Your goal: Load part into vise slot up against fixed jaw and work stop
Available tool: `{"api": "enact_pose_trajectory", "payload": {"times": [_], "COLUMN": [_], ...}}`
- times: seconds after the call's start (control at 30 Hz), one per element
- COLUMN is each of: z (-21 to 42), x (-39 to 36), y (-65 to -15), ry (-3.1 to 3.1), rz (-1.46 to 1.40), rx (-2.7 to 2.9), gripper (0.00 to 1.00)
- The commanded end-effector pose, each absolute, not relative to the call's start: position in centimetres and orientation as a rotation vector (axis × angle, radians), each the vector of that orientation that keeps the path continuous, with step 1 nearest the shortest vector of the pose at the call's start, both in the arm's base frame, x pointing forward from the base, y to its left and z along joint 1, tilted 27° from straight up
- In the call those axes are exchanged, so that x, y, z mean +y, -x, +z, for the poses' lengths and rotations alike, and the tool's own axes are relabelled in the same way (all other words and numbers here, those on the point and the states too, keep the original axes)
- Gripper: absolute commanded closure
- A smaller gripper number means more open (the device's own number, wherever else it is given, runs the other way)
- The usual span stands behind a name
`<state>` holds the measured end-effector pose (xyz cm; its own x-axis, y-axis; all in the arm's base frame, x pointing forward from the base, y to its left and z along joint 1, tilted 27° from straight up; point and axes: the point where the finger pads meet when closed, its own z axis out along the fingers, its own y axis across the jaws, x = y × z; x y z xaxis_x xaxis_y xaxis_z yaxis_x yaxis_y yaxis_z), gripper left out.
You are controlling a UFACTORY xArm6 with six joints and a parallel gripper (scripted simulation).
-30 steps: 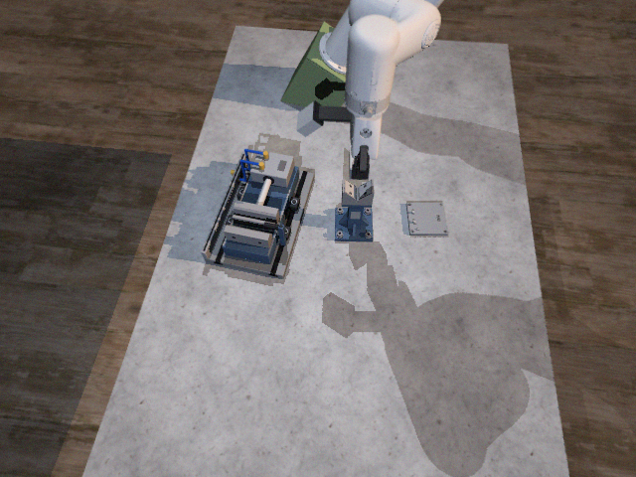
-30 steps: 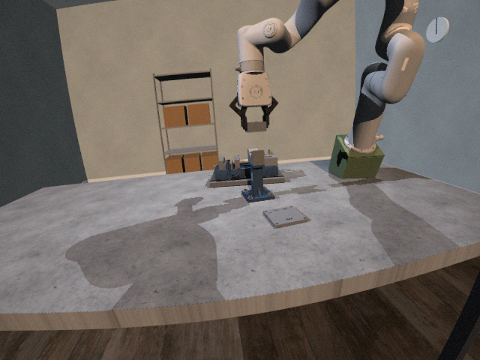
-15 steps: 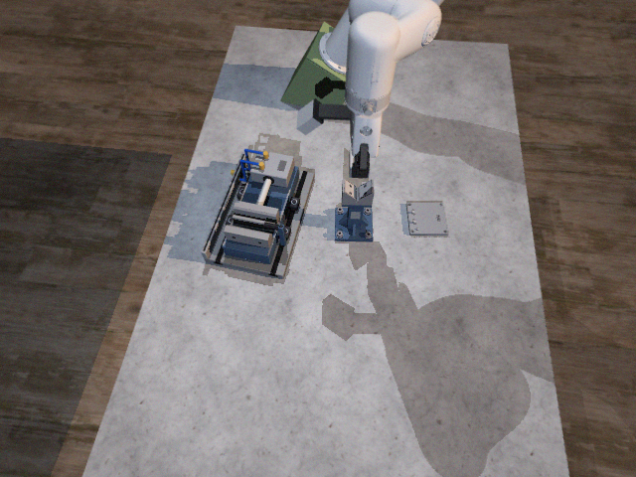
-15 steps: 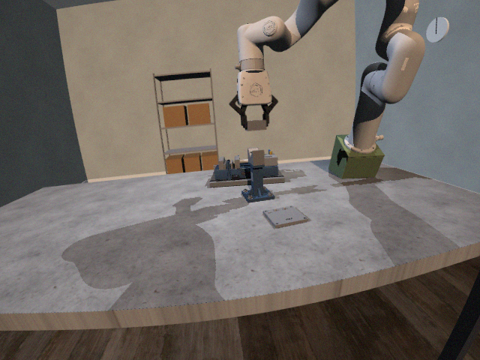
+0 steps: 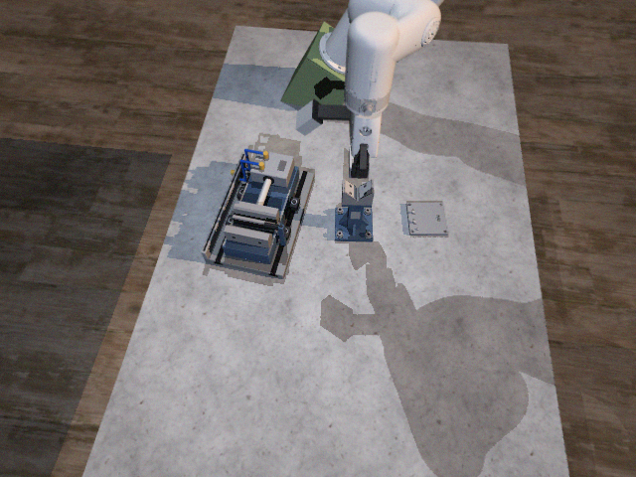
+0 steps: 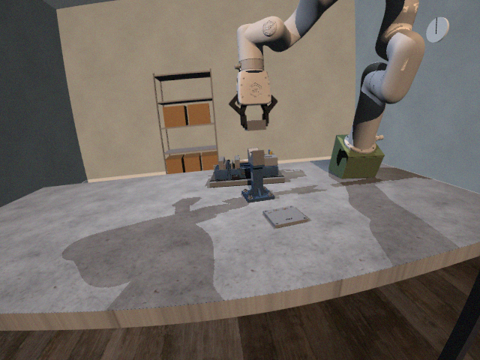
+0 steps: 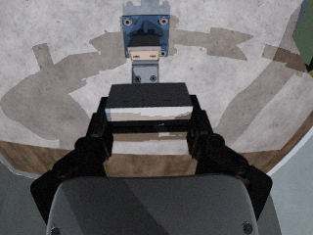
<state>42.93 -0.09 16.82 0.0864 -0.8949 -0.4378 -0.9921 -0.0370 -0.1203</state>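
Landmark: V-block (image 6: pixel 256 157) on its blue pedestal, bolted to the bench (image 6: pixel 349 247) between vise (image 5: pixel 259 216) and infeed plate (image 6: pixel 286 216).
Part location: high above the V-block, clamped in the gripper (image 6: pixel 253 124); off the infeed plate, which lies bare of any block on the near side of the V-block in the exterior view.
Fingers: closed on the part (image 6: pixel 256 124), standing fairly wide because of its width; black fingers pressed on its two opposite side faces.
Key relation: part nearly straight above the V-block, well apart in height; in the wrist view the V-groove shows just beyond the part's far end, so slightly offset rather than centred.
Long axis: cannot tell for sure; exterior view shows a small, nearly square face between the fingers, suggesting an end-on look with the length running away from that camera.
Vise from V-block: just beside it, on the far side in the exterior view, to the left in the top view; jaws apart.
Look of the part: plain tan-grey block, flat faces, sharp edges; pale bands across it in the wrist view.
Slot: side not made out from these views.
Judged step: lifting the part up and away from the V-block, to carry it to the vise.
Next move needs: a move across to the vise, clear of the V-block, before lowering.
Risk: landing on one vise jaw and tipping.
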Motion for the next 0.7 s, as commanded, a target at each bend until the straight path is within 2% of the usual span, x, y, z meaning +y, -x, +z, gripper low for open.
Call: {"api": "enact_pose_trajectory", "payload": {"times": [0.0,0.67], "z": [16.9,16.5], "x": [-0.3,-1.9], "y": [-43.1,-44.3], "ry": [1.993,2.092], "rz": [0.333,0.297], "rx": [1.847,1.722], "gripper": [1.0,1.0]}}
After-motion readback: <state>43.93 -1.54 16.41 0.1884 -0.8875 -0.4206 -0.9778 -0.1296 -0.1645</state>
